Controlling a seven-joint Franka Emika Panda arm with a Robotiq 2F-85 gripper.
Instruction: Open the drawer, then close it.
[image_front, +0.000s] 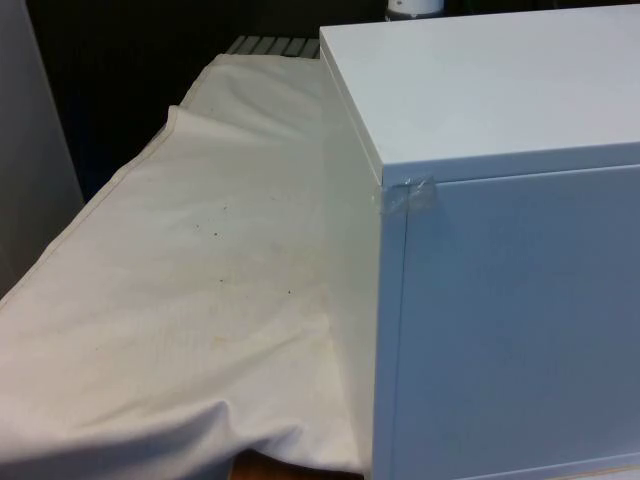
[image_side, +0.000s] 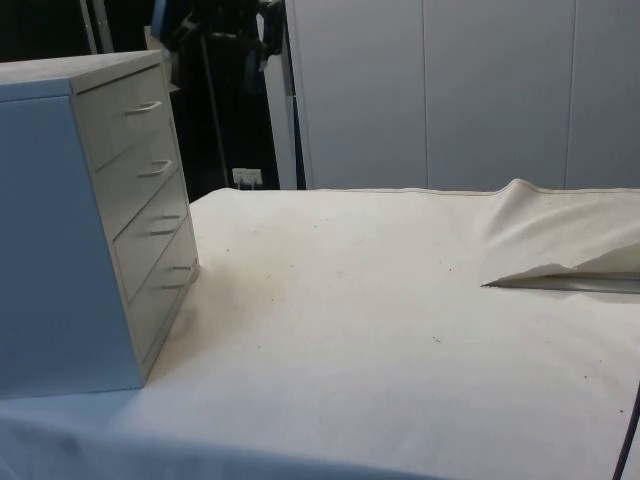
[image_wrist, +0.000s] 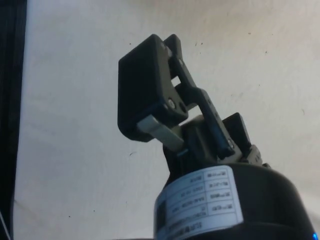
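White painted board makes up the chest of drawers (image_side: 90, 220) at the side view's left edge, its four fronts shut, each with a slim metal handle (image_side: 143, 107). The drawers likely slide stiffly but hold firm; the handle's middle is the place to hook. The gripper (image_wrist: 160, 85) hangs over bare white cloth (image_wrist: 75, 125), fingers wide open, apparently apart from the chest.
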